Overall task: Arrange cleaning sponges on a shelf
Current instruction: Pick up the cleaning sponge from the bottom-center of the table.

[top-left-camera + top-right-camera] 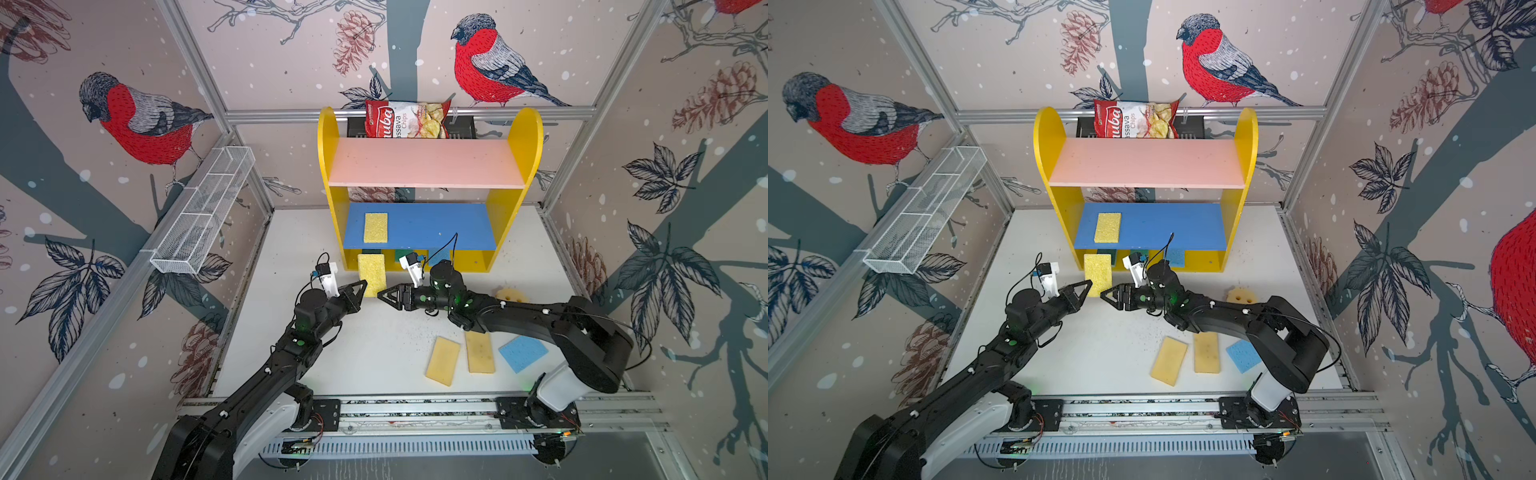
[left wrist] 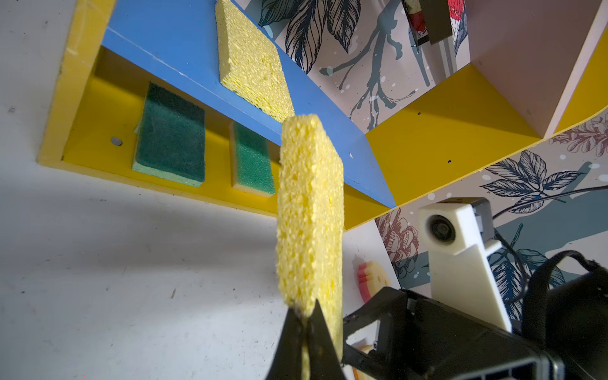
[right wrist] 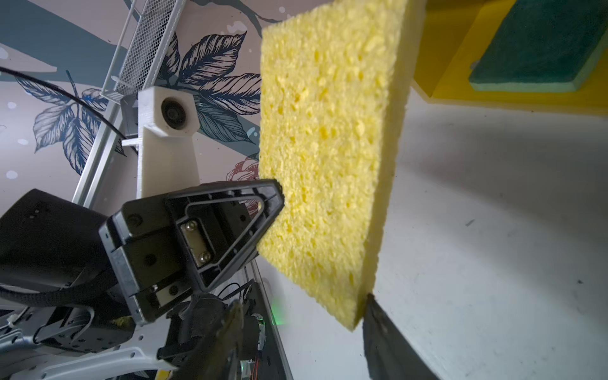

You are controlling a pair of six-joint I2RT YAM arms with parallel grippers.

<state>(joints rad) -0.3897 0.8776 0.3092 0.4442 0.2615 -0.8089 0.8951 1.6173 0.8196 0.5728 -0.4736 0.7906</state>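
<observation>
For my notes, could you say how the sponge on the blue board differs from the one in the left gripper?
Board sponge rests on the blue board; held sponge hangs before the shelf. Board sponge is untouched; held sponge is pinched by the left gripper. Both bright yellow.

Chips bag point(image 1: 405, 120) in black tray point(image 1: 462, 126) at back; wire-mesh basket point(image 1: 203, 216) on side rail.

In both top views the blue board point(image 1: 436, 226) covers most of the bottom tier; only slivers of two green sponges point(image 1: 405, 253) and a blue sponge point(image 1: 440, 257) peek out. The right arm point(image 1: 519, 316) hides part of the smiley sponge point(image 1: 513, 296) and one tan sponge's point(image 1: 480, 353) end. The tray point(image 1: 461, 126) sits mostly behind the chips bag point(image 1: 405, 120).
</observation>
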